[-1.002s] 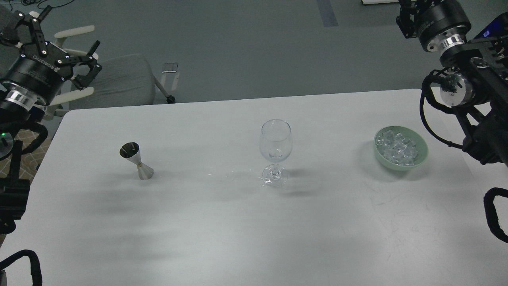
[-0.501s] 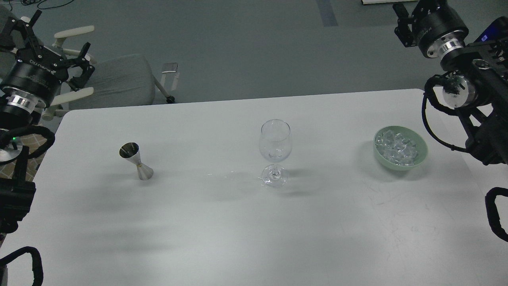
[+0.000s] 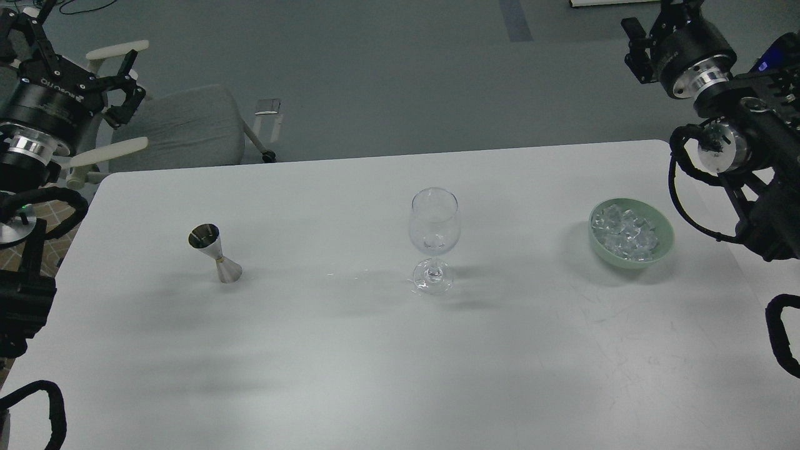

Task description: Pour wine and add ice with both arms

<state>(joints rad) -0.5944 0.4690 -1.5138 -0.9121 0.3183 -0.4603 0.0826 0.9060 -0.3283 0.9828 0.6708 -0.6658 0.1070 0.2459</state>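
An empty clear wine glass (image 3: 434, 231) stands upright at the table's middle. A steel jigger (image 3: 215, 253) stands to its left. A pale green bowl (image 3: 632, 263) at the right holds several clear ice chunks (image 3: 625, 232). My left gripper (image 3: 84, 44) is at the far top left, off the table's corner and well away from the jigger, with its fingers spread open and empty. My right gripper (image 3: 656, 22) is at the top right, beyond the table's far edge and behind the bowl. Its fingertips are cut off by the top edge of the view.
The white table (image 3: 375, 350) fills most of the view. A grey office chair (image 3: 181, 125) stands behind its far left corner, close to my left gripper. My right arm's links and cables (image 3: 750, 187) hang over the table's right edge beside the bowl.
My left gripper has drawn back up and to the left, away from the table. My right gripper has shifted slightly. The glass, jigger and bowl have not moved.
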